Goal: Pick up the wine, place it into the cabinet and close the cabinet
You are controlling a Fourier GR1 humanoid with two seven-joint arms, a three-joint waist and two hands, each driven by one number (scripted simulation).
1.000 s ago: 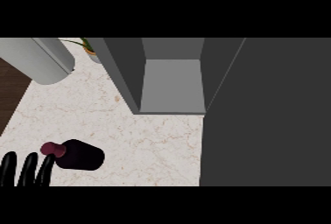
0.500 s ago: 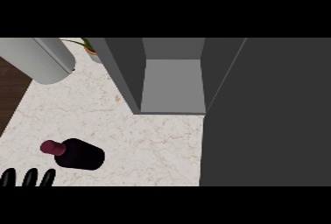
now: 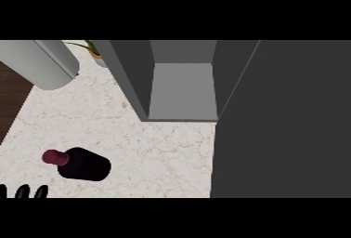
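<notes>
A: Left hand point(image 3: 24, 191) — only black fingertips show, poking up from the lower left edge of the head view. Fingers point upward, side by side. Holding nothing. Whether they are straight or curled further down, I cannot tell; the palm is out of view.

B: Right hand?

A: Not in view at all.

B: Wine position?

A: One wine bottle point(image 3: 82, 163), on the table point(image 3: 158, 148), just above and to the right of the fingertips, apart from them. Dark body, dark-red cap.

B: Orientation?

A: Seen steeply from above, so upright or lying is hard to call. In the view its long axis runs from upper left to lower right, with the cap toward the upper left, away from the cabinet.

B: Cabinet count?

A: One cabinet point(image 3: 182, 88), grey, open, its interior showing pale. One dark door panel point(image 3: 281, 121) fills the right side of the view. Bottle sits well apart from the opening, down and to the left.

B: Anything else?

A: One grey cylinder point(image 3: 41, 62) at upper left, one potted plant point(image 3: 94, 51) beside the cabinet's top left corner.
</notes>
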